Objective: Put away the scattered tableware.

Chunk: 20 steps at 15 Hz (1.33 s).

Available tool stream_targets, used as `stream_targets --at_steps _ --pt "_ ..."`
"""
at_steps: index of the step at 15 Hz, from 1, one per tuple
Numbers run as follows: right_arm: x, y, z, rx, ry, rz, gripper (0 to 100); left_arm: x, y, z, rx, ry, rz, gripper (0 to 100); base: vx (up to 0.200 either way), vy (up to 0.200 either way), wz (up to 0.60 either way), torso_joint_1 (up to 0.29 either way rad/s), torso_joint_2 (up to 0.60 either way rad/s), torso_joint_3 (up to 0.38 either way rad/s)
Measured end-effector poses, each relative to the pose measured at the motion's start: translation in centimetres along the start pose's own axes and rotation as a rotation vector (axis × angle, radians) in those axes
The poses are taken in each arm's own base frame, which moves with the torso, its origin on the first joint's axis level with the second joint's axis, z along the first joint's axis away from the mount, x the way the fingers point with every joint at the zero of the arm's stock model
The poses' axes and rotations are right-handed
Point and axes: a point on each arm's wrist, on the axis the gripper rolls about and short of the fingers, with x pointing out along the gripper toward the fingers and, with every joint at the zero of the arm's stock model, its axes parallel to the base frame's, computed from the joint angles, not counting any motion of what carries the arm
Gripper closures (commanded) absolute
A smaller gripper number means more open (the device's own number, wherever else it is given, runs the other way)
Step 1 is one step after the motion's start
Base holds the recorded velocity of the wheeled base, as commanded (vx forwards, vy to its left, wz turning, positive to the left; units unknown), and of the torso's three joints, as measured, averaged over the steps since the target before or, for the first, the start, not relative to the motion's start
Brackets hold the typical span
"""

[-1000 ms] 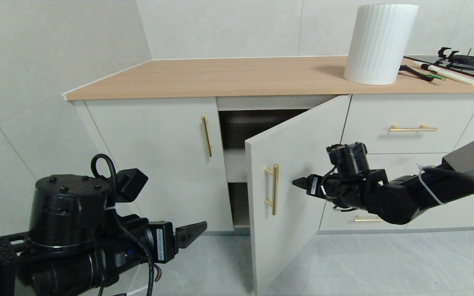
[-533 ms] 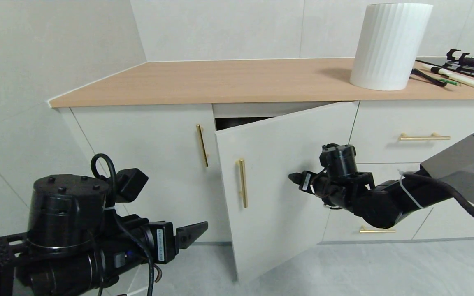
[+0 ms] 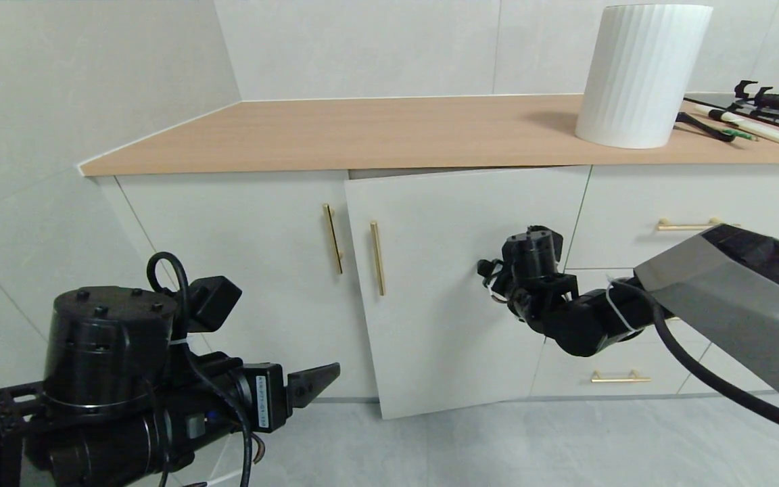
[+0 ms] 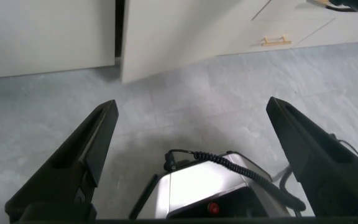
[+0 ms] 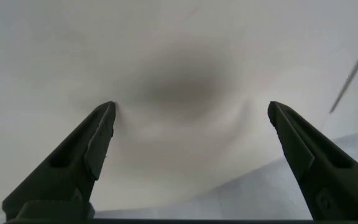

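Note:
Several utensils (image 3: 734, 125), with black, white and green handles, lie on the wooden counter (image 3: 362, 132) at the far right beside a stove grate (image 3: 778, 103). Below the counter, a white cabinet door (image 3: 450, 284) with a gold handle (image 3: 377, 258) stands almost shut, its handle side still a little proud of the front. My right gripper (image 3: 486, 270) is against the door's face (image 5: 185, 56), open, nothing between its fingers (image 5: 98, 134). My left gripper (image 3: 322, 382) is held well above the floor, open and empty (image 4: 191, 106).
A tall white ribbed container (image 3: 643, 74) stands on the counter at the right. A second door with a gold handle (image 3: 332, 238) is to the left, drawers with gold handles (image 3: 694, 224) to the right. Tiled wall closes the left side; grey floor (image 4: 216, 99) lies below.
The cabinet door has swung from half open to almost shut, with my right gripper following against its face. The left arm has kept still.

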Motion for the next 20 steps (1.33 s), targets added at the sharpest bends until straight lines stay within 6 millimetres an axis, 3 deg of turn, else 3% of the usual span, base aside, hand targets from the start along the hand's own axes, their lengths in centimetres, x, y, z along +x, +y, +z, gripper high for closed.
stream_targets --at_steps 8,13,17,20 --pt "2.4 -0.8 0.6 0.033 -0.073 -0.074 0 0.0 0.0 0.0 -0.001 0.001 -0.002 0 0.000 0.000 0.00 0.000 0.00 0.000" --pt "2.7 -1.0 0.8 0.037 -0.081 -0.082 0 0.0 0.0 0.0 -0.001 0.001 -0.002 0 0.000 0.000 0.00 0.000 0.00 0.000" --pt "2.0 -0.9 0.8 0.032 -0.075 -0.082 0 0.0 0.0 0.0 -0.001 0.001 -0.002 0 0.000 0.000 0.00 0.000 0.00 0.000" --pt "-0.5 0.0 0.9 0.016 -0.027 -0.027 0 0.0 0.0 0.0 -0.001 0.000 -0.002 0 0.000 0.000 0.00 0.000 0.00 0.000"
